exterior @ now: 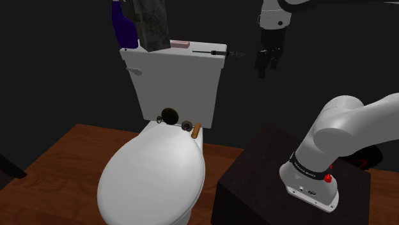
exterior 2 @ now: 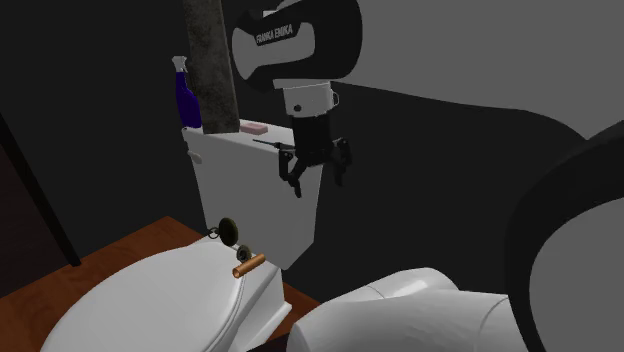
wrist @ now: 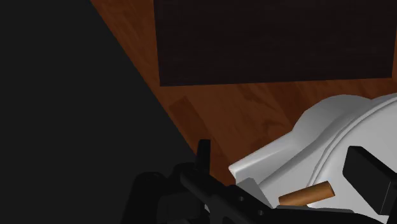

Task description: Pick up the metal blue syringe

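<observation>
- Here, we are looking at a white toilet (exterior: 153,172) in a dim room. The arm's black pincer (exterior: 266,68) is hanging in the upper right of the shoulder view, just past the right end of the tank lid (exterior: 198,56).
- The pincer's two fingers are standing apart, and nothing is sitting between them.
- The syringe (exterior: 214,51) is lying flat along the right end of the tank lid. In these renders it is showing as a thin dark rod rather than clearly blue, and its thicker end is poking out beyond the lid's edge.
- We are judging the pincer to be near that overhanging end but not touching it. Its fingertips are appearing to hang to the right of the syringe and slightly below its level.
- A blue bottle (exterior: 120,25), a tall grey block (exterior: 152,22) and a pink bar (exterior: 179,45) are also standing on the lid, all to the left of the syringe.
- We are reading the step in hand as the approach.
- To do it well, we are thinking the pincer needs raising above the lid and shifting left over the barrel, with its fingers turned across the rod.
- It should then be lowering gently and closing on the thicker middle, not the thin tip, so the syringe is not rolling off the edge or sliding into the pink bar.
</observation>
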You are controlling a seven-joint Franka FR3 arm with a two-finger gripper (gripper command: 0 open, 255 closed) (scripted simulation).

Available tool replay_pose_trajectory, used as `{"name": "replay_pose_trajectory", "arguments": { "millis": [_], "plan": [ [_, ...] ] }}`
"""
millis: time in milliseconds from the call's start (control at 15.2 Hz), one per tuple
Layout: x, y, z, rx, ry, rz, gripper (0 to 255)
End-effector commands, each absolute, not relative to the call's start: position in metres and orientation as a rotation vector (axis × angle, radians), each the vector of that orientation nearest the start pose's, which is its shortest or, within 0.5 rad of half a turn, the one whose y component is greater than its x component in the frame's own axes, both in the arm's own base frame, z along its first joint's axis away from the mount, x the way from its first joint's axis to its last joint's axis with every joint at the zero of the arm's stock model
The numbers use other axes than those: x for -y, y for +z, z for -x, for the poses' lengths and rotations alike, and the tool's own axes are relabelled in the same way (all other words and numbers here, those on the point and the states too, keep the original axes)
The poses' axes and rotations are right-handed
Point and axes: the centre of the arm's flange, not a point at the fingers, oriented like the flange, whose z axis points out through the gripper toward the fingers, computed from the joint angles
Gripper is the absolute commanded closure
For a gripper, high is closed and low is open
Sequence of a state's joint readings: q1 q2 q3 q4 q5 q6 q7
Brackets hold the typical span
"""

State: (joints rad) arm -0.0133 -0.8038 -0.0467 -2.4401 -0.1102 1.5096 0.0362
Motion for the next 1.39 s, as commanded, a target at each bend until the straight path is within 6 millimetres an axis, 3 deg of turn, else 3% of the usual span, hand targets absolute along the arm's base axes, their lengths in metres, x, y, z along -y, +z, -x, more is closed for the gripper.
{"name": "replay_pose_trajectory", "arguments": {
  "millis": [0, 660, 1320],
  "plan": [
    [0.033, 0.552, -0.291, -0.128, 0.205, 3.209, 0],
    [0.061, 0.582, -0.421, 0.396, 0.262, 3.131, 0],
    [0.047, 0.606, -0.555, 0.892, 0.309, 2.969, 0]
  ]
}}
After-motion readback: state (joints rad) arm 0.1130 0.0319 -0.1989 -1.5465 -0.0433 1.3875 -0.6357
